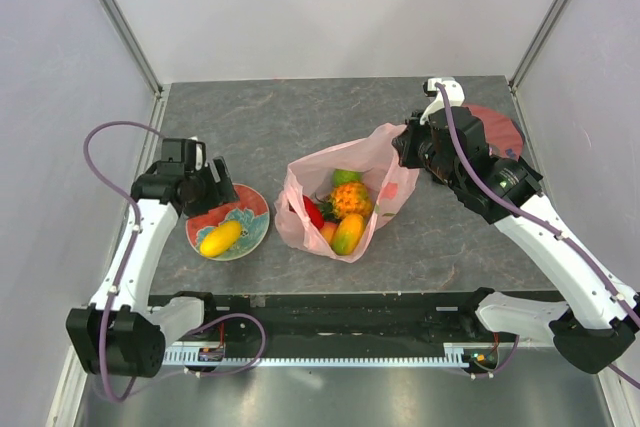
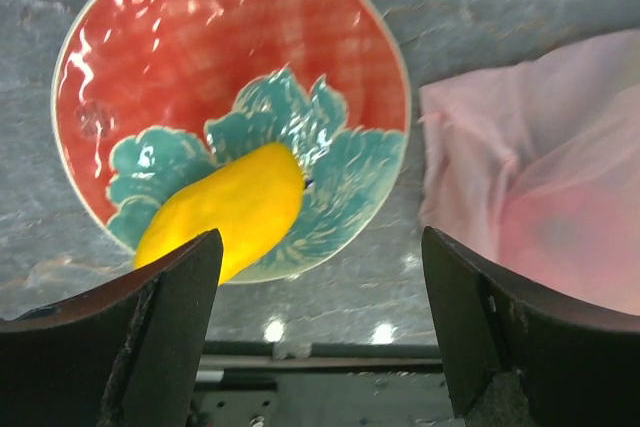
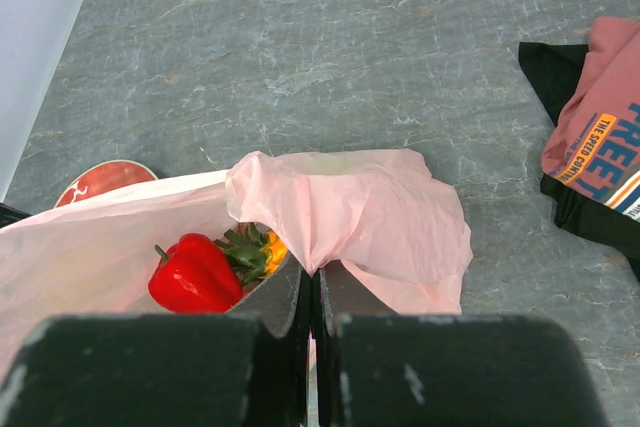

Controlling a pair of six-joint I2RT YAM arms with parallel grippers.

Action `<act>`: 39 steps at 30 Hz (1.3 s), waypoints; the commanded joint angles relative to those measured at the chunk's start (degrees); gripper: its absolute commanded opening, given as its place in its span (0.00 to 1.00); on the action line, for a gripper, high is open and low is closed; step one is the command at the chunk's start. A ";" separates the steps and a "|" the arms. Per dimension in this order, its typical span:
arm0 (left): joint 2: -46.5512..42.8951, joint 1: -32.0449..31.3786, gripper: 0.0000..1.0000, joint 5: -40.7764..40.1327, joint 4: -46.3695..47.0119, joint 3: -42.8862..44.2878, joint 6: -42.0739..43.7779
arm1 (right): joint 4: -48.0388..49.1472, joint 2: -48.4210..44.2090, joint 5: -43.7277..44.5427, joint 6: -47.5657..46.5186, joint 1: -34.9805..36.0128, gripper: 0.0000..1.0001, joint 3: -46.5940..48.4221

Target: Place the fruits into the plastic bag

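Note:
The pale-pink plastic bag [image 1: 385, 162] lies open at the table's middle, holding a pineapple [image 1: 351, 199], a green round fruit [image 1: 346, 177], a red pepper [image 1: 314, 212] and a yellow-orange mango [image 1: 348, 234]. My right gripper [image 1: 408, 144] is shut on the bag's rim and holds it up; the right wrist view shows the bag [image 3: 360, 217] pinched between the fingers, with the pepper [image 3: 195, 274] inside. One yellow mango [image 1: 220, 238] lies on the red floral plate [image 1: 250, 207]. My left gripper [image 1: 213, 187] is open above the plate, with the mango [image 2: 235, 209] just ahead of its left finger [image 2: 175, 317].
A folded dark-red printed T-shirt [image 1: 495, 129] lies at the back right, behind the right arm; it also shows in the right wrist view [image 3: 600, 137]. The table's front rail [image 1: 330, 302] runs along the near edge.

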 commanded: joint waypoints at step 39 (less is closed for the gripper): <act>28.48 -7.56 0.85 -4.60 -1.71 2.99 -2.13 | 2.23 -2.17 1.39 0.28 -0.17 0.00 -1.07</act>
